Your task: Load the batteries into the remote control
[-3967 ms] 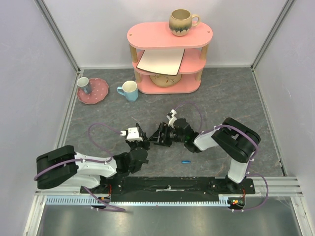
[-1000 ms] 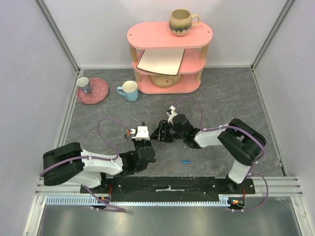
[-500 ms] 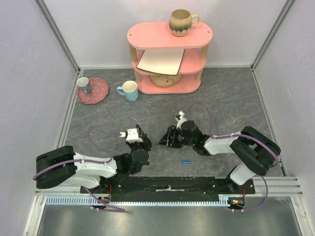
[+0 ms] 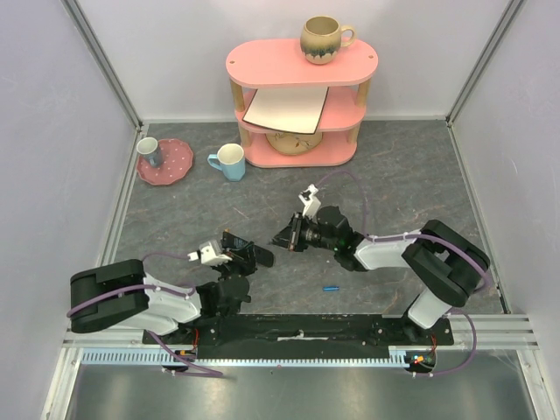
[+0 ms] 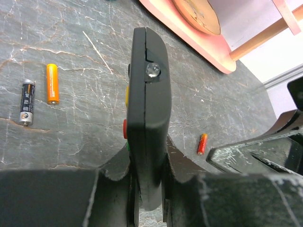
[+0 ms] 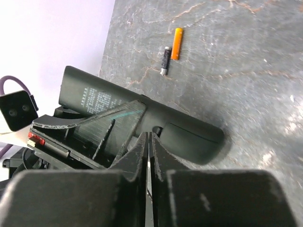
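While pinched on edge in the left gripper point(image 5: 147, 165), remote point(image 5: 147, 109) hangs over the table point(image 4: 394, 175), near centre. Right gripper point(image 6: 148, 142) sits just right of it, fingers point(image 6: 132, 165) pressed together. Blue battery point(image 4: 330, 287) lies near-right, apart. Orange battery point(image 5: 52, 83) and black battery point(image 5: 27, 101) lie side by side.

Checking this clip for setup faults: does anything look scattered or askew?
A black battery and an orange battery lie loose side by side, a red battery apart. The left hand grips the remote on edge.
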You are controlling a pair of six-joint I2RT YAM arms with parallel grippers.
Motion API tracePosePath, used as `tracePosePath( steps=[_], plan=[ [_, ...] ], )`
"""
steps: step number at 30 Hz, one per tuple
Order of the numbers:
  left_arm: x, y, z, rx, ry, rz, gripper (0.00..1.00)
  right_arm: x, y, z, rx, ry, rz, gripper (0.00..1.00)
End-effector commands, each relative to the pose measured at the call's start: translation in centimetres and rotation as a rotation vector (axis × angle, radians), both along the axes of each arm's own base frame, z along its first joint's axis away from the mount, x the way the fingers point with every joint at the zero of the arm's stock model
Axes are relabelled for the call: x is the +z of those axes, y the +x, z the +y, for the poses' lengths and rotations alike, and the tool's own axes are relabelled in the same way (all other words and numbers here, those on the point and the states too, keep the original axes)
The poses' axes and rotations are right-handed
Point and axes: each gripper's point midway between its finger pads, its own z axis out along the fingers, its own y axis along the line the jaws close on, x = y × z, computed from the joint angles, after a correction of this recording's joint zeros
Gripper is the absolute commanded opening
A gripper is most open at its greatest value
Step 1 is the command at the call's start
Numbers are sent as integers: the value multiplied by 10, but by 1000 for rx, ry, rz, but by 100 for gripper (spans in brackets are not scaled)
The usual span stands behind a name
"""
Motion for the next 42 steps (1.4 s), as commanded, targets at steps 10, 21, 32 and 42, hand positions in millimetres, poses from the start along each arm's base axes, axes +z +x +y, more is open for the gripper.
tracePosePath(
  steps=[10,21,32,42],
  plan=[
    [-15,-1,20,81,-25,3,2,-1,-2,41,116,-139,-65,0],
    [-16,-1,24,89,-18,6,2,-22,-6,40,104,-218,-21,0],
    [-16,-2,26,92,-5,12,2,-4,-2,50,91,-126,-31,0],
    [-15,-2,25,92,0,14,2,-2,-3,53,101,-105,-30,0]
  ],
)
